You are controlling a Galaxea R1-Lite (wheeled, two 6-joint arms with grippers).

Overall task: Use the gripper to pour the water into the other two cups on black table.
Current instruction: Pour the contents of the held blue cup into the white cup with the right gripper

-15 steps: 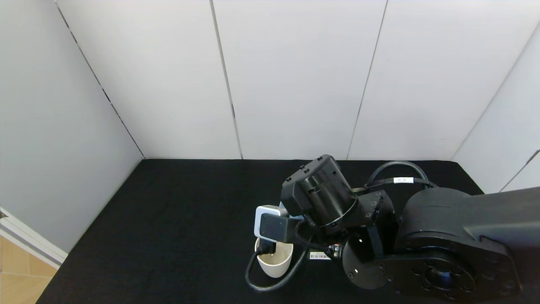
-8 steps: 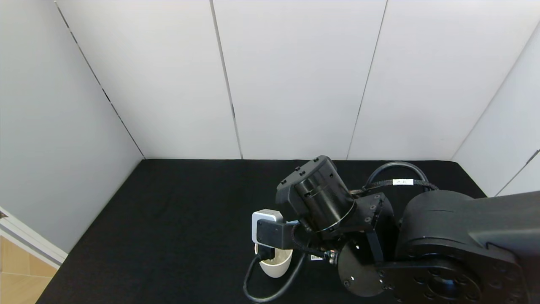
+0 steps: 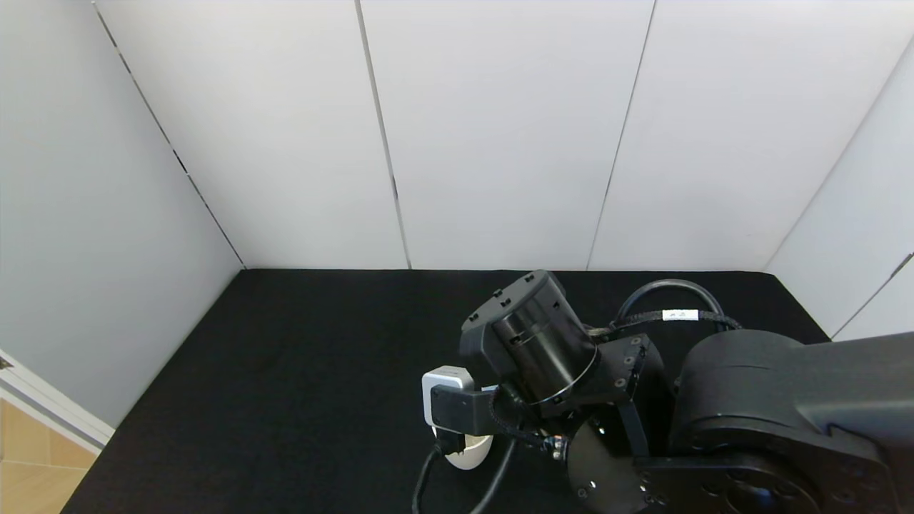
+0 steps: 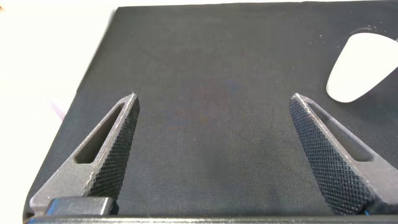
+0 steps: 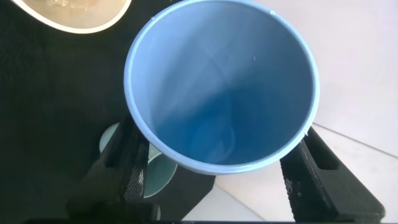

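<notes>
My right gripper (image 5: 217,134) is shut on the periwinkle-blue cup (image 5: 224,81), one finger on each side of its wall. The blue cup is tipped, its mouth facing the wrist camera. The cream-white cup (image 3: 469,455) stands on the black table (image 3: 300,371) just under the right wrist and is mostly hidden by the camera box (image 3: 444,402). Its rim (image 5: 74,22) shows in the right wrist view with a faint glint of water inside. The mint-green cup (image 5: 155,173) peeks out behind the blue cup. My left gripper (image 4: 214,99) is open and empty over bare cloth.
White wall panels (image 3: 500,135) close the table at the back and both sides. The right arm's bulky links (image 3: 750,421) and cable (image 3: 671,289) cover the table's right front. A whitish cup shape (image 4: 360,68) shows off to one side in the left wrist view.
The right wrist has turned a little, so the camera box now covers more of the cream-white cup. The left arm stays out of the head view.
</notes>
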